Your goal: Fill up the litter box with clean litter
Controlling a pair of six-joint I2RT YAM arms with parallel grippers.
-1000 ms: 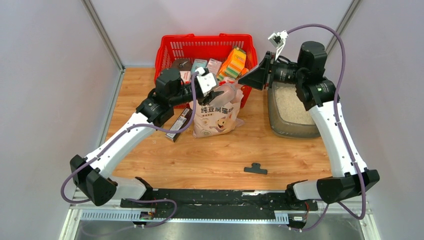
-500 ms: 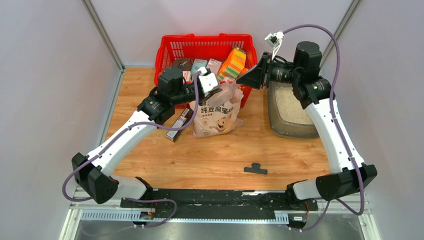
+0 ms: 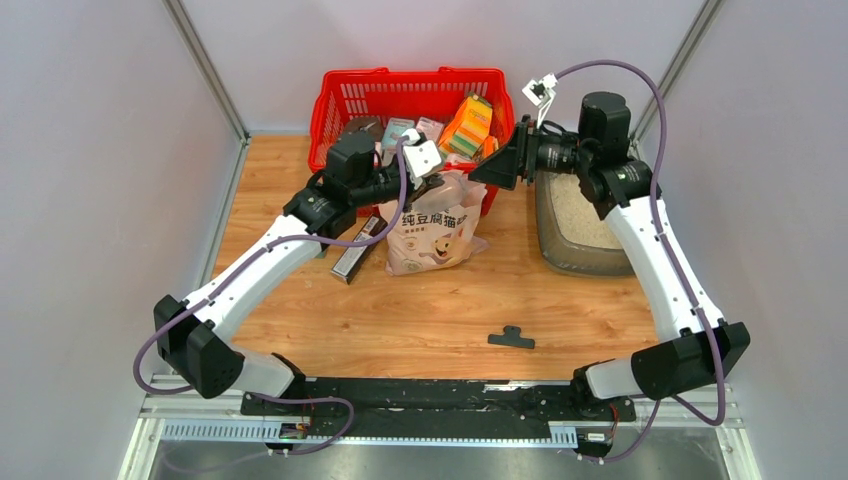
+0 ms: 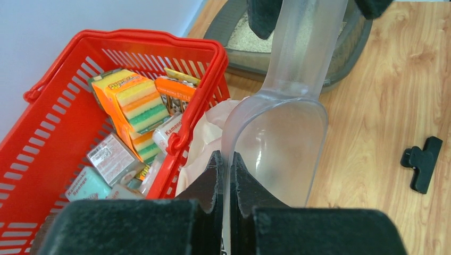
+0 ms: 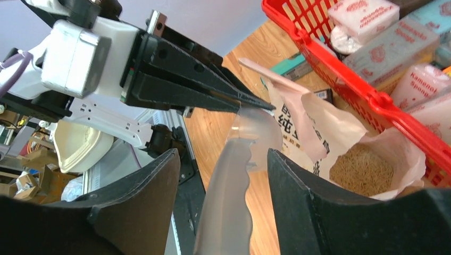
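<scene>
The left arm reaches from its base at 7 o'clock toward the table's middle, wrist turned toward 3 o'clock. The left gripper [image 4: 227, 159] is pinched tight on the thin rim of the clear scoop [image 4: 282, 133], and that small bite worries me: the scoop could twist or slide out. Directly below, the cat-printed bag [image 3: 432, 232] stands open against the red basket [image 3: 400, 80] at 12 o'clock, and a nudge might tip it. The right arm rises from 5 o'clock and bends back toward 9 o'clock. The right gripper [image 5: 222, 156] has its fingers spread either side of the scoop's handle without touching it, so it gives no support. The litter box [image 3: 560, 255] sits at 2 o'clock, with clean litter [image 3: 580, 215] in it.
</scene>
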